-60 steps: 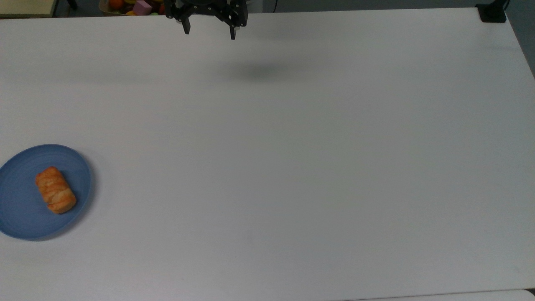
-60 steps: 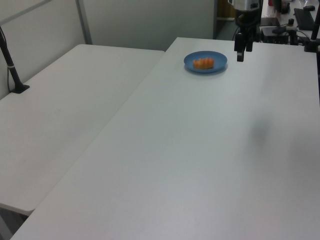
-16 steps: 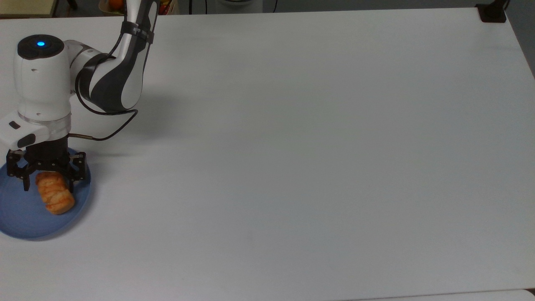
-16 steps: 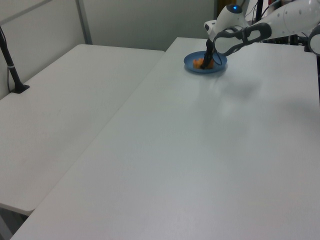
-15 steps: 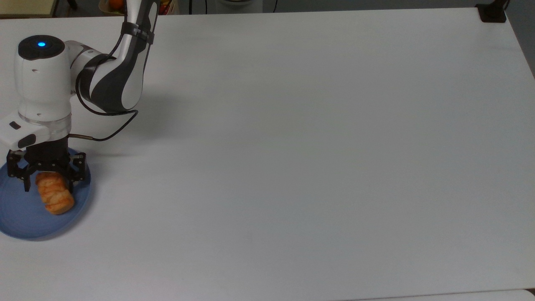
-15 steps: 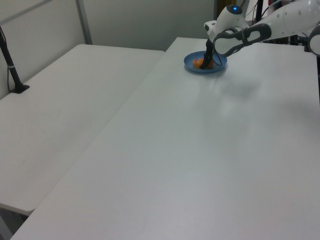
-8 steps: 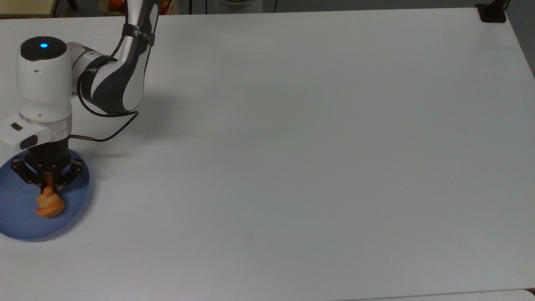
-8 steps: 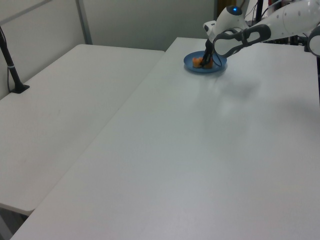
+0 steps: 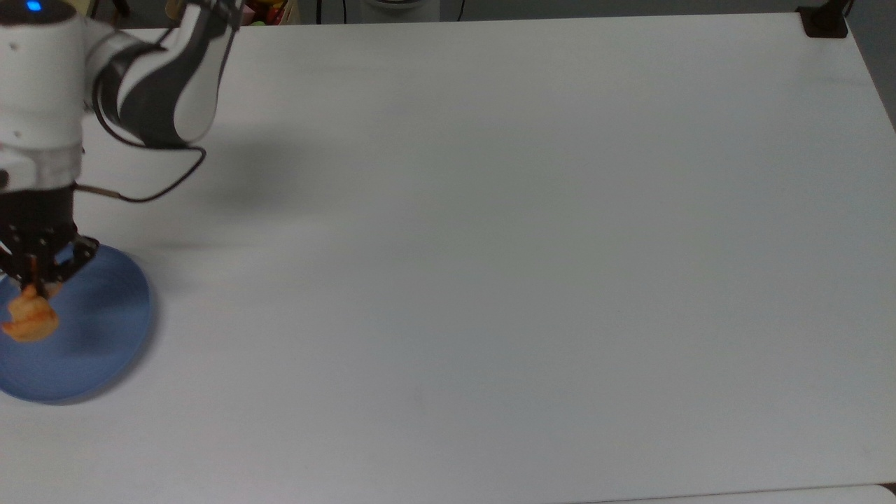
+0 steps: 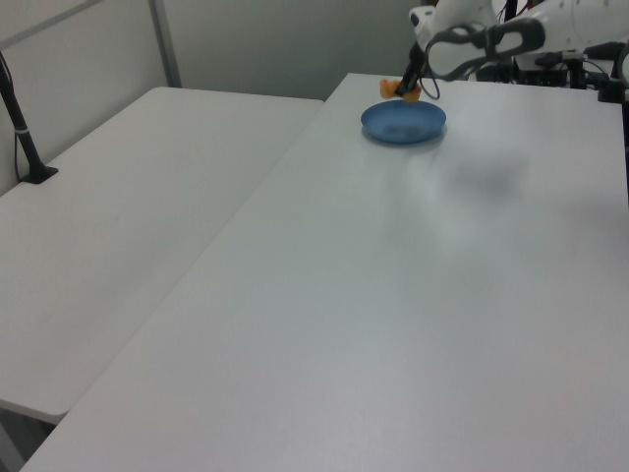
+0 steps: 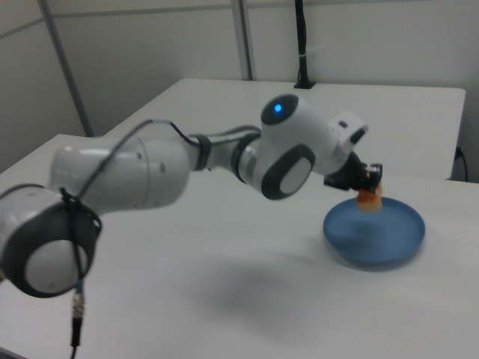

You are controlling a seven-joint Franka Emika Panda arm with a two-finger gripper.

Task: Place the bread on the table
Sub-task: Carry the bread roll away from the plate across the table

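The bread [image 9: 29, 319], a small golden-orange loaf, hangs squeezed in my gripper [image 9: 31, 280], which is shut across its middle. It is lifted clear above the round blue plate [image 9: 91, 336] at the top view's left edge. In the left view the bread [image 10: 396, 90] hangs above the plate's [image 10: 403, 124] far rim, with the gripper [image 10: 408, 88] on it. The right view shows the bread [image 11: 368, 198] held over the plate [image 11: 374, 233] by the gripper [image 11: 369, 184]. The white table [image 9: 490, 280] lies bare around the plate.
My white arm [image 9: 161, 77] reaches over the table's back left corner in the top view. A black post base [image 9: 826, 21] stands at the back right corner. A second white table [image 10: 118, 216] with a black post [image 10: 25, 128] adjoins on the left view's left.
The gripper closed on the bread while it lay on the plate, then rose with it. The bread now hangs over the plate, shifted toward the top view's left.
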